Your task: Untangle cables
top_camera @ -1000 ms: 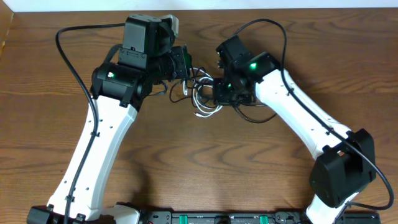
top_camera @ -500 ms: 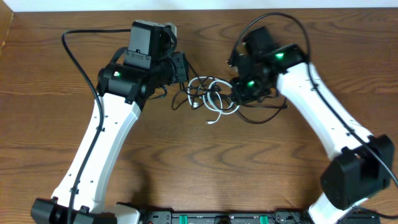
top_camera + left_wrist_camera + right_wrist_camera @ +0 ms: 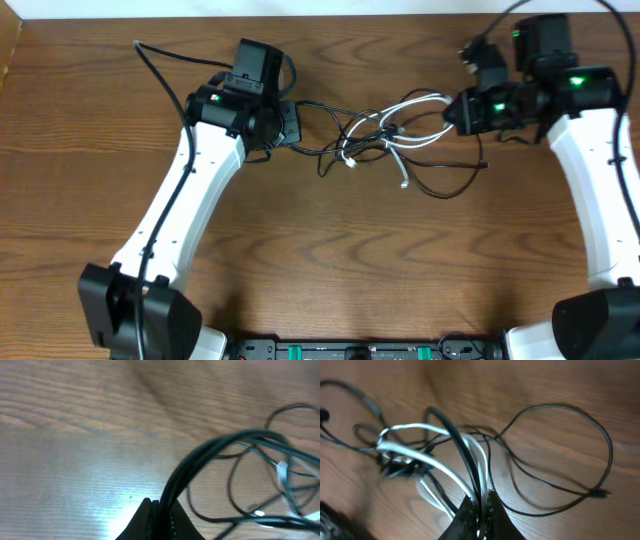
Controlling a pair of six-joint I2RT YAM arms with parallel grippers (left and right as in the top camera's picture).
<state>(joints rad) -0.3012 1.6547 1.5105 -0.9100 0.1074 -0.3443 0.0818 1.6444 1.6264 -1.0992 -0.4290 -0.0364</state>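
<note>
The left gripper [image 3: 292,125] is pinching black cables [image 3: 200,460], the right gripper [image 3: 452,112] is pinching the white cable [image 3: 420,100], and the right one is pulling farther from the knot [image 3: 362,135], loosening it.

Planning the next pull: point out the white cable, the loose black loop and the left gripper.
white cable [image 3: 412,425]: right wrist view, top of its arc.
black loop [image 3: 555,406]: right wrist view, top of the loop.
left gripper [image 3: 159,510]: left wrist view, between the jaws' tips.

I see a brown wooden table [image 3: 320,270] with clear grain, and a pale strip [image 3: 300,8] running along its far edge.
</note>
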